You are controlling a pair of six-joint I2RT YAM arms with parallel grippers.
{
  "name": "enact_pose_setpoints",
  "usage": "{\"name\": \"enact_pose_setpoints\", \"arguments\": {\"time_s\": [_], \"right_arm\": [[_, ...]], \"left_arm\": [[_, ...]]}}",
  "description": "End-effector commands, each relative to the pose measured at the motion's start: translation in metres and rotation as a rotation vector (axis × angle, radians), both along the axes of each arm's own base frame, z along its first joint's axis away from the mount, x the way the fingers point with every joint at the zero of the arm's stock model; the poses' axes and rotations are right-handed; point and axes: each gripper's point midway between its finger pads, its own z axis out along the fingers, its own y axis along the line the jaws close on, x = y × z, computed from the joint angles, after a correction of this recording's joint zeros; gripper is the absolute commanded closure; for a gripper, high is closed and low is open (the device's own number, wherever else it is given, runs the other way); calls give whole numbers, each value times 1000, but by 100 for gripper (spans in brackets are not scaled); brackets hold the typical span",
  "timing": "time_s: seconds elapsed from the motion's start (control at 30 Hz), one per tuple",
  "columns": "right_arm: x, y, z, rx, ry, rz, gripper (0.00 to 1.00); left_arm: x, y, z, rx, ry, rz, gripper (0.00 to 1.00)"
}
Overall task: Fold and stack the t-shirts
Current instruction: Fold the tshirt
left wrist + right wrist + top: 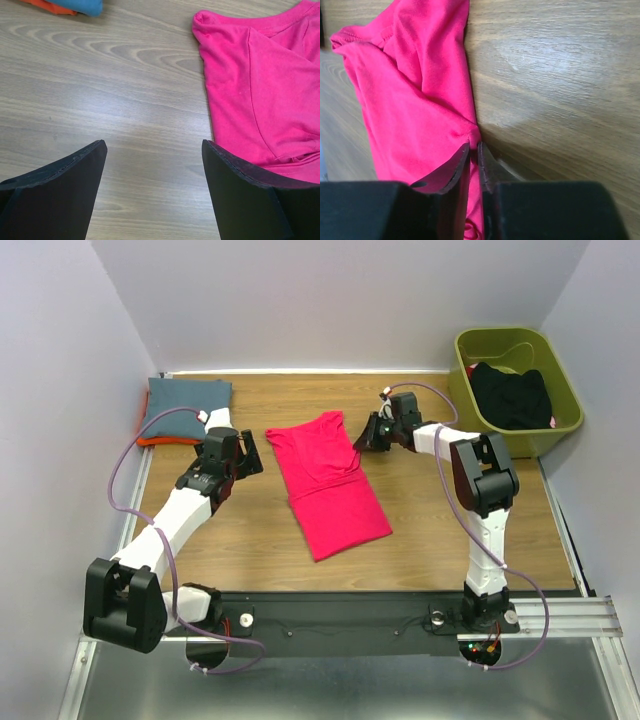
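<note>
Mounting rail: runs along the near edge of the table and carries both arm bases.
Folded stack: slate blue-grey shirt lies on the orange shirt at the far-left corner. Only an orange edge shows beneath it.
Left gripper: fingers spread wide and holding nothing. It is raised over bare wood, just beside the left shoulder edge of the pink shirt and not touching it.
Pink shirt: lies flat mid-table as a long narrow panel. Its sleeves appear to be turned inward, so the fold is judged partly done.
Right gripper: fingers nearly closed, pinching the shirt's right edge at the far end. Pink cloth shows between them.
Olive-green bin: stands at the far right and holds the black garment, which has not yet been laid out.
Step in hand (judgement): tuck the shirt's right edge inward with the right gripper alone.
Procedure for the fold after that:
- Move the left gripper sideways and down onto the cloth edge level with the right-hand pinch, then close it on all layers.
- Lift both corners together and keep them level — uneven height would skew the crease.
- Carry them toward the near hem and lay them down before letting go.
Risk: a single-layer pinch may let the tucked sleeve slip out.
</note>
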Motion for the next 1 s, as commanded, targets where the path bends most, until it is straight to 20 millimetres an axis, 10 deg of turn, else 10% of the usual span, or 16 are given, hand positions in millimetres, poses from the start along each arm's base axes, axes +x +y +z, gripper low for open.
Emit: {"name": "enact_pose_setpoints", "arguments": {"time_s": [0.0,0.97], "right_arm": [[11,13,43,23,-122,36,86],[-15,63,37,-154,-189,118,92]], "left_arm": [[5,3,8,1,-38,3,12],[6,0,-4,3,1,-9,13]]}}
